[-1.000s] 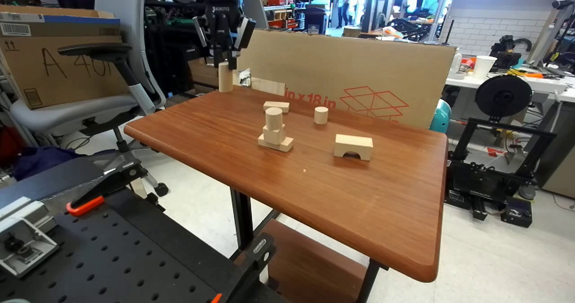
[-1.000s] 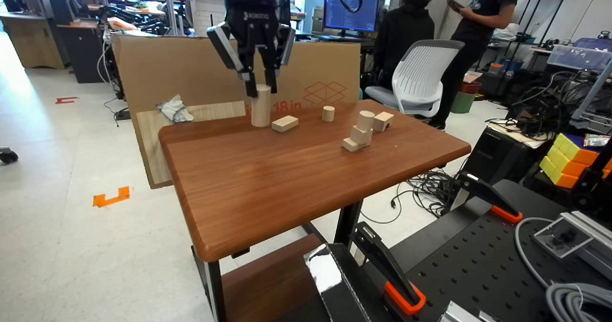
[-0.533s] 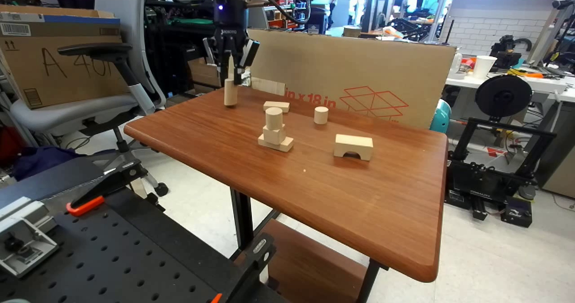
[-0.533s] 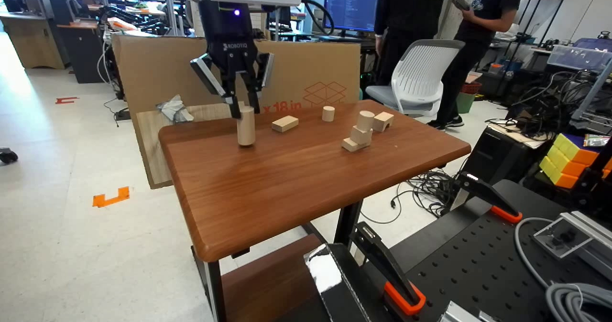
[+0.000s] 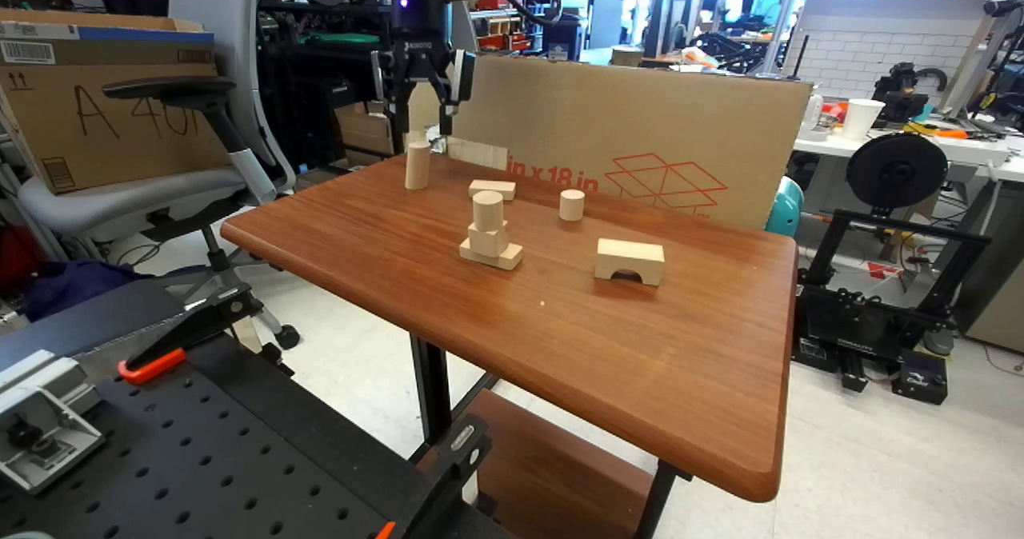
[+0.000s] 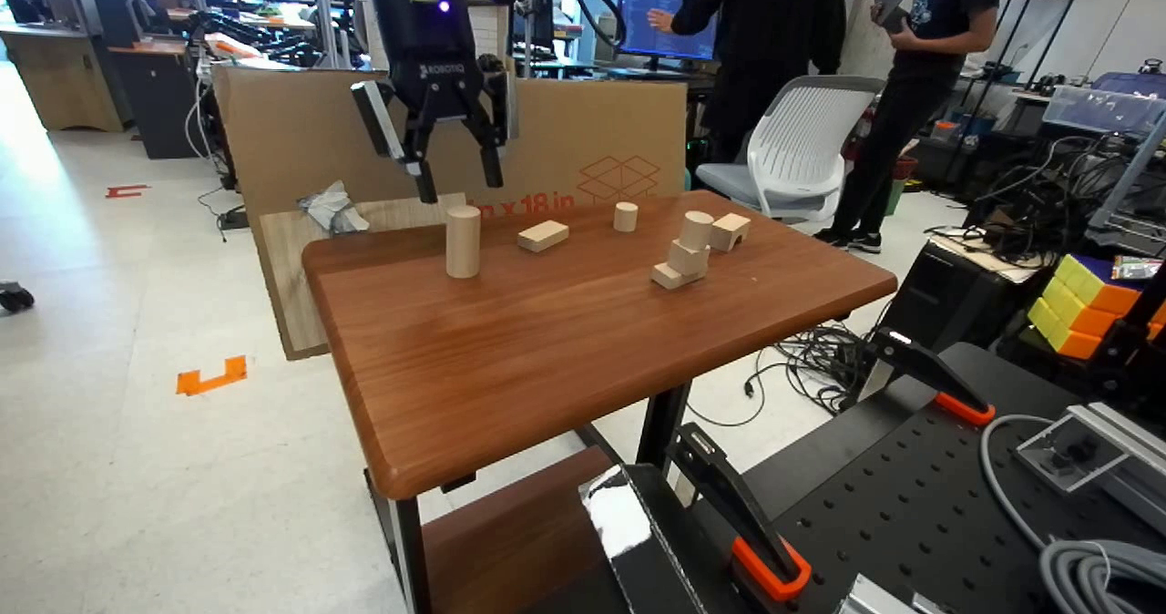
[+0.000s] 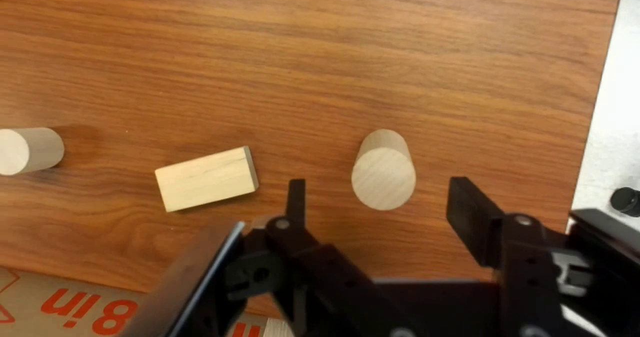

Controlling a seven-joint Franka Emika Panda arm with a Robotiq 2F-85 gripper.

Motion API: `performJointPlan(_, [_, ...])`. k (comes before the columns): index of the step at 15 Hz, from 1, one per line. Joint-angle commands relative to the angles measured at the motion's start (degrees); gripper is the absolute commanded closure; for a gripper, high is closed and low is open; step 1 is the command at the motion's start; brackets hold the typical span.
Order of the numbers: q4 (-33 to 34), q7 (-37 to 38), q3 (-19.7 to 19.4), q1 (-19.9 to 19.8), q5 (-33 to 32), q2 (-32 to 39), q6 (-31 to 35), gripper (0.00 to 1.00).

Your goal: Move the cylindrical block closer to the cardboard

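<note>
The cylindrical block (image 5: 417, 169) (image 6: 463, 245) is a plain light-wood cylinder standing upright on the brown table near its back edge. In the wrist view the block (image 7: 384, 179) shows from above, with a visible gap to the finger on each side. My gripper (image 5: 422, 129) (image 6: 460, 179) (image 7: 377, 187) hangs just over the block's top, its jaws spread apart and holding nothing. Behind the table leans the cardboard (image 5: 640, 115) (image 6: 364, 131), a wide brown sheet with red print. A corner of the cardboard (image 7: 30, 289) appears at the wrist view's lower left.
A flat wooden block (image 5: 492, 190) (image 7: 205, 179) lies beside the cylinder. Farther along are a short cylinder (image 5: 571, 205) (image 7: 45, 149), a stacked wooden piece (image 5: 488, 241) and an arched block (image 5: 630, 259). The table edge (image 7: 600, 92) runs along the wrist view's right.
The block, earlier between the fingers and higher in both exterior views, has come down and now stands on the table. The fingers have spread and the gripper has risen off it.
</note>
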Motion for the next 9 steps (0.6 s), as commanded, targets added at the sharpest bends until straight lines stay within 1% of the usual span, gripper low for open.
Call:
performJointPlan(1, [-4.29, 0.17, -0.77, 1.18, -1.62, -4.96, 1.02, 0.00])
performJointPlan(4, [-11.53, 0.95, -0.51, 0.80, -2.00, -12.06, 2.85, 0.00])
performJointPlan(5, [-13.39, 0.84, -0.06, 0.18, -1.02, -14.13, 2.50, 0.00])
performJointPlan(6, [-14.82, -0.11, 0.30, -0.44, -0.28, -15.82, 0.78, 0.00])
performJointPlan(7, [-7.87, 0.30, -0.07, 0.57, -1.27, -9.81, 0.40, 0.00])
performJointPlan(9, [-11.31, 0.33, 0.06, 0.15, -1.19, -13.31, 0.37, 0.00])
